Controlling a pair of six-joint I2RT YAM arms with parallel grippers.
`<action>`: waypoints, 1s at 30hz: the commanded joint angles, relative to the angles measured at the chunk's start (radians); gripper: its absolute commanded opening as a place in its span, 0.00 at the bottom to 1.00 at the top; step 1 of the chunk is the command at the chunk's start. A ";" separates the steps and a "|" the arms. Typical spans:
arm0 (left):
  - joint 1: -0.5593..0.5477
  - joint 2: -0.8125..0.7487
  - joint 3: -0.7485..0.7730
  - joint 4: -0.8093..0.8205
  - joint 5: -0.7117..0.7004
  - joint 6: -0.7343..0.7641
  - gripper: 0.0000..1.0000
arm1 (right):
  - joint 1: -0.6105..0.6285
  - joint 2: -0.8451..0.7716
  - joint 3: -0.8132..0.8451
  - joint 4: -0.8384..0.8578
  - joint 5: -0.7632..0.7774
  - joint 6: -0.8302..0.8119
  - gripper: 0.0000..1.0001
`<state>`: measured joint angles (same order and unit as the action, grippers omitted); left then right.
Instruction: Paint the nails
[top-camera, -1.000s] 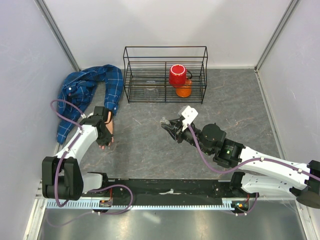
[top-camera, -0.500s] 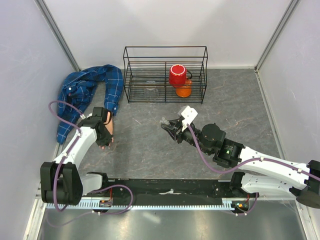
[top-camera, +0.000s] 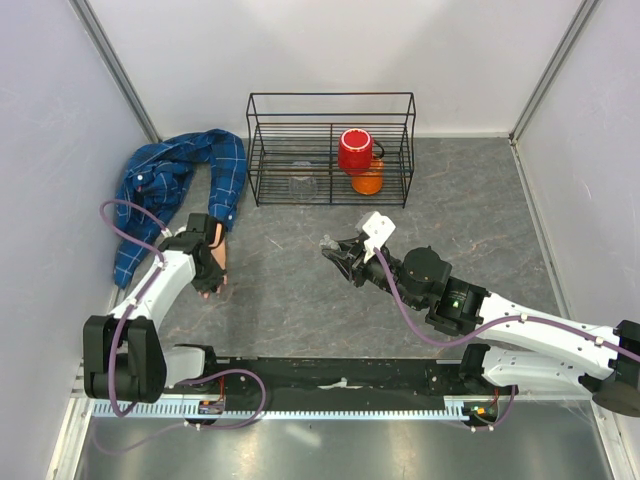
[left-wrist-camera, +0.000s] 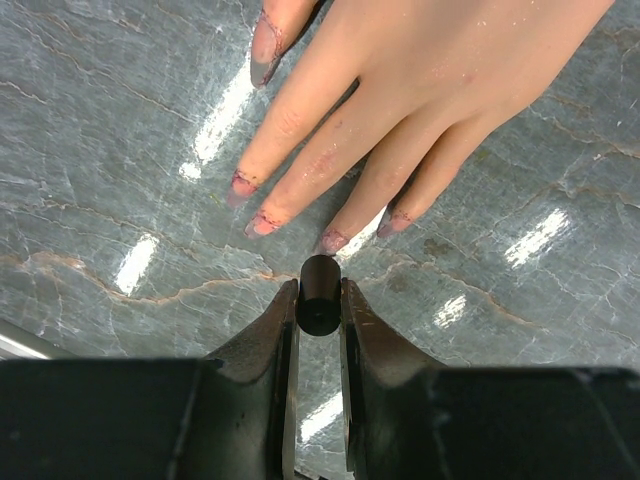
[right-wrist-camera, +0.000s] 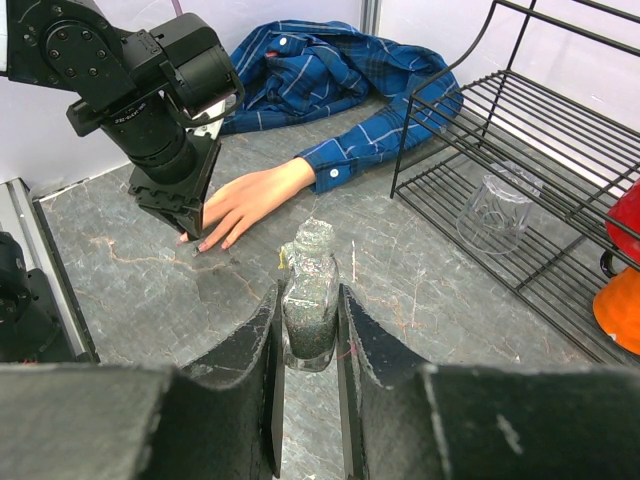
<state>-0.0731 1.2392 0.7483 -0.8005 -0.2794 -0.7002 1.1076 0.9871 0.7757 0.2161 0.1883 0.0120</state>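
Just ahead of the left tool (left-wrist-camera: 319, 292), the nails (left-wrist-camera: 262, 226) of the fake hand (left-wrist-camera: 430, 80) lie on the desk (left-wrist-camera: 90, 130), fingertips pointing back at it. That tool is clenched on a small black cylinder (left-wrist-camera: 319, 305), perhaps a brush handle. Beyond the hand, the right tool (right-wrist-camera: 308, 305) grasps an upright glittery bottle (right-wrist-camera: 311, 262) between its fingers.

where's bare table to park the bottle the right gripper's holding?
Bare table between the fake hand and the right gripper with the bottle, in front of the rack; also right of the rack. Crowded: over the fake hand, where the left gripper grips a dark cylinder.
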 joint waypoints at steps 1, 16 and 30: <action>0.007 0.011 0.020 0.040 -0.034 -0.009 0.02 | -0.006 -0.004 0.025 0.034 -0.009 0.009 0.00; 0.009 0.039 0.051 0.064 -0.027 0.013 0.02 | -0.005 0.002 0.025 0.032 -0.004 0.009 0.00; 0.009 0.046 0.060 0.072 -0.029 0.022 0.02 | -0.006 0.004 0.025 0.032 -0.004 0.008 0.00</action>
<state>-0.0731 1.2770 0.7715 -0.7586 -0.2859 -0.6994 1.1057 0.9909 0.7757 0.2161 0.1886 0.0120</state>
